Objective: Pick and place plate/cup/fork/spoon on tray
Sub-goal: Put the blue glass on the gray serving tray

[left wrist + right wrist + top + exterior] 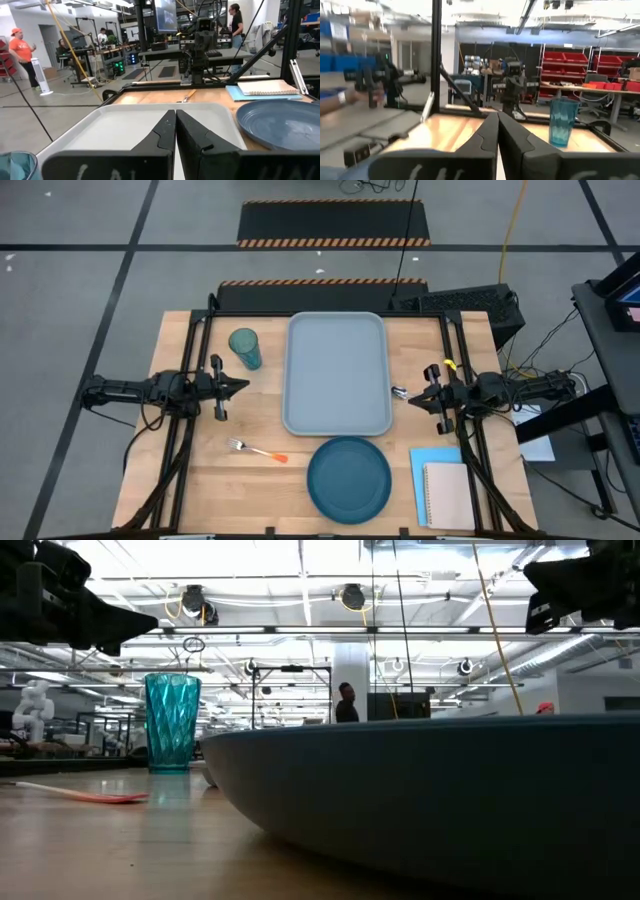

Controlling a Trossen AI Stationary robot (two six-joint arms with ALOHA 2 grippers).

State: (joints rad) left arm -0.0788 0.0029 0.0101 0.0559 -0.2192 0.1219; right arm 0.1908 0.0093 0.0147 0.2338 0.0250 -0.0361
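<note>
The grey-blue tray lies at the table's middle. The teal cup stands upright left of it and also shows in the low view. The orange-handled fork lies flat near the front left. The dark blue plate lies flat in front of the tray. The spoon lies on the table at the tray's right edge, its bowl showing below my right gripper. My left gripper is shut and empty, raised left of the tray. My right gripper is shut and empty, raised right of the tray.
A light blue paper sheet with a beige notebook on it lies at the front right, beside the plate. Black frame rails run along the table's left and right sides. People stand in the room beyond the table.
</note>
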